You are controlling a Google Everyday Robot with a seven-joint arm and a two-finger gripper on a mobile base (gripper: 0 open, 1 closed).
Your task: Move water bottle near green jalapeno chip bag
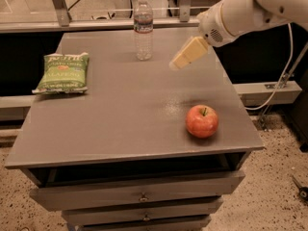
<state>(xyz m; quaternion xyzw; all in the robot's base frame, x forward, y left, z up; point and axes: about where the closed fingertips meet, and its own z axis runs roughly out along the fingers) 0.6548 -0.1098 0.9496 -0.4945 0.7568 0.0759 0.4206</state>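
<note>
Approach step: my hand [188, 52] hovers near the bottle [143, 28], holding nothing; whether it is open, I cannot tell. Next: grasp the bottle, carry it to the chip bag [62, 72].

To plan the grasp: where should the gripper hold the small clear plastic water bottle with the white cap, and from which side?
Hold the clear plastic water bottle at its ribbed body, under the label band, coming level from the camera's right, where the gripper hovers above the grey table. The bottle stands upright with nothing beside it.
</note>
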